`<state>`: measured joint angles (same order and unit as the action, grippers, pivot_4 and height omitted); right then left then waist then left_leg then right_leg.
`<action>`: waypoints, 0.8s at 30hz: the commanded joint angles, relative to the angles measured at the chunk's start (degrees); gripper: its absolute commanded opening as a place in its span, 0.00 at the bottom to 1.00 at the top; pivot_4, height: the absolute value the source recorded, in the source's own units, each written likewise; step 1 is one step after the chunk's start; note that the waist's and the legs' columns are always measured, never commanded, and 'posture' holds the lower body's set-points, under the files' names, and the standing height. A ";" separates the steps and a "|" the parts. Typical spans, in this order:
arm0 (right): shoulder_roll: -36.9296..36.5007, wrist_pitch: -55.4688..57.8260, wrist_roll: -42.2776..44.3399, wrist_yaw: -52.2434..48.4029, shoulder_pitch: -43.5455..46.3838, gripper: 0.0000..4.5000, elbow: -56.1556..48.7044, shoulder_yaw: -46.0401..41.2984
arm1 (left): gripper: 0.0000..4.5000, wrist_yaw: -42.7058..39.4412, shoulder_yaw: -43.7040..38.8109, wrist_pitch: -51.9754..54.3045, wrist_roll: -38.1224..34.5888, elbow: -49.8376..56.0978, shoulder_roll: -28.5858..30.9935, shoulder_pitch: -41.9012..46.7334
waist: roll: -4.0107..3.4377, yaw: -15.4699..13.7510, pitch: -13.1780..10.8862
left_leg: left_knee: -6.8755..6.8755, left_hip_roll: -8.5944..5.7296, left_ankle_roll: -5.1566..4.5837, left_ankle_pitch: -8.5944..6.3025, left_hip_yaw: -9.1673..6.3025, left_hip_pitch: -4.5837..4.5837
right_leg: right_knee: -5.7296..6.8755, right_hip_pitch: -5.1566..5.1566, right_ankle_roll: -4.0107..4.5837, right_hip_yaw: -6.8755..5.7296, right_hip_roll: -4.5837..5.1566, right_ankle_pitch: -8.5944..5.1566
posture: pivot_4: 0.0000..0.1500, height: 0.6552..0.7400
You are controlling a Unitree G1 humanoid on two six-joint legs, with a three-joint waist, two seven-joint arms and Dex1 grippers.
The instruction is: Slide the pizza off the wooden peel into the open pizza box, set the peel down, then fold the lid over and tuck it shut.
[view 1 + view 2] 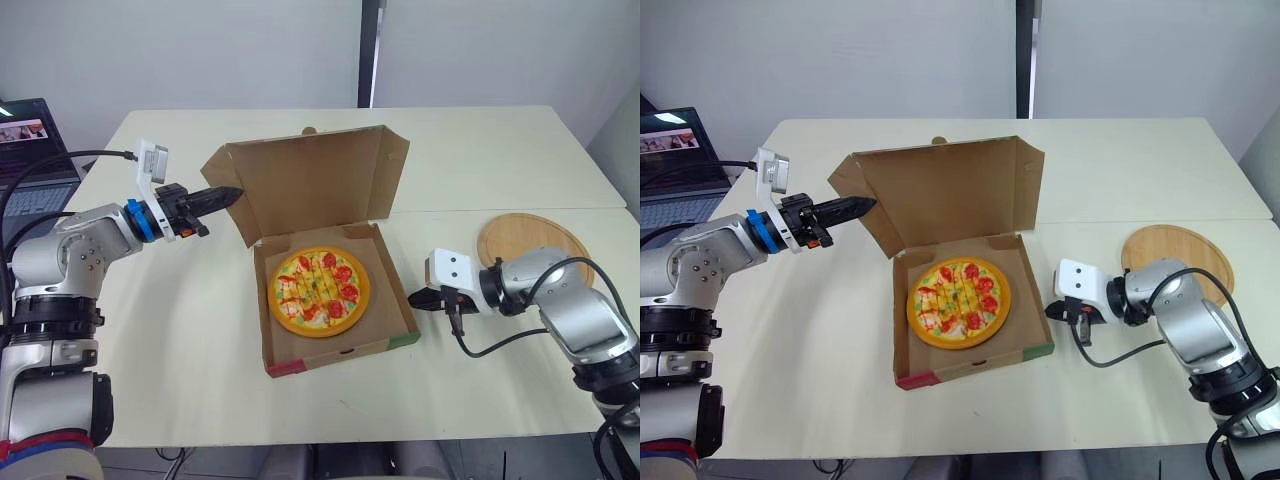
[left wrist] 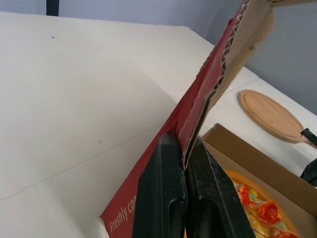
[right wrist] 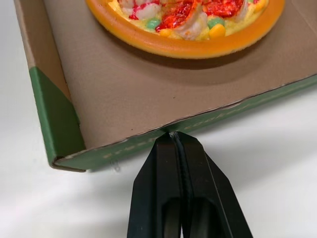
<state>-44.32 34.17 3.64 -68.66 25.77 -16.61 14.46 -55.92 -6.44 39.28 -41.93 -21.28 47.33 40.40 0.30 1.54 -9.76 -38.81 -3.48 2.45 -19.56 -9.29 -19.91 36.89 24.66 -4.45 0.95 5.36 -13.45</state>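
My two head eyes sit high and well back, looking forward and down over the table (image 1: 200, 340). Both take in the same spread: the pizza box (image 1: 340, 353), its raised lid (image 1: 310, 190), the pizza (image 1: 320, 291), the peel (image 1: 530, 240) and both my arms, with the right eye's framing set a little to one side. My left wrist camera looks along my left gripper (image 2: 183, 144), hard against the lid's edge, facing across the box toward the peel, which the head views share. My right wrist camera rides low and close behind my right gripper (image 3: 173, 135), facing the box's green wall and the pizza's near rim.
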 commanded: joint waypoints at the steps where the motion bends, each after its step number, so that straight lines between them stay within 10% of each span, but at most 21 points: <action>1: 0.18 -1.61 2.34 3.64 0.40 0.01 0.26 -5.92 | 0.00 -2.59 -0.08 -2.05 3.19 -0.78 -0.25 1.64 | 0.00 0.00 0.00 | -0.01 -0.01 0.00 0.00 0.00 0.00 | 0.00 0.00 0.00 0.00 0.01 0.00 | 1.00 1.00; 12: 14.34 -7.61 2.65 25.69 17.75 0.77 24.29 -15.28 | 0.00 -4.47 -2.13 -2.91 7.08 -2.49 -1.72 3.08 | 0.00 0.21 0.00 | -0.01 0.01 0.03 0.02 0.07 -0.08 | 0.11 0.27 0.04 0.04 0.01 0.04 | 1.00 1.00; 24: 23.39 -7.82 6.04 26.92 27.07 0.73 35.60 -15.06 | 0.00 -5.12 -3.01 -2.60 8.74 -2.44 -1.96 3.01 | -0.02 0.59 0.02 | -0.13 -0.03 0.11 0.07 0.00 -0.55 | 0.17 0.67 0.13 -0.02 0.04 0.12 | 1.00 1.00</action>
<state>-20.96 27.83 8.40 -42.13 50.91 19.33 0.46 -60.77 -8.43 36.85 -33.75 -24.43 45.28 42.86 0.28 2.14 -9.74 -38.94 -3.51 2.55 -19.50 -9.29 -20.46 37.06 25.33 -4.33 0.92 5.40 -13.33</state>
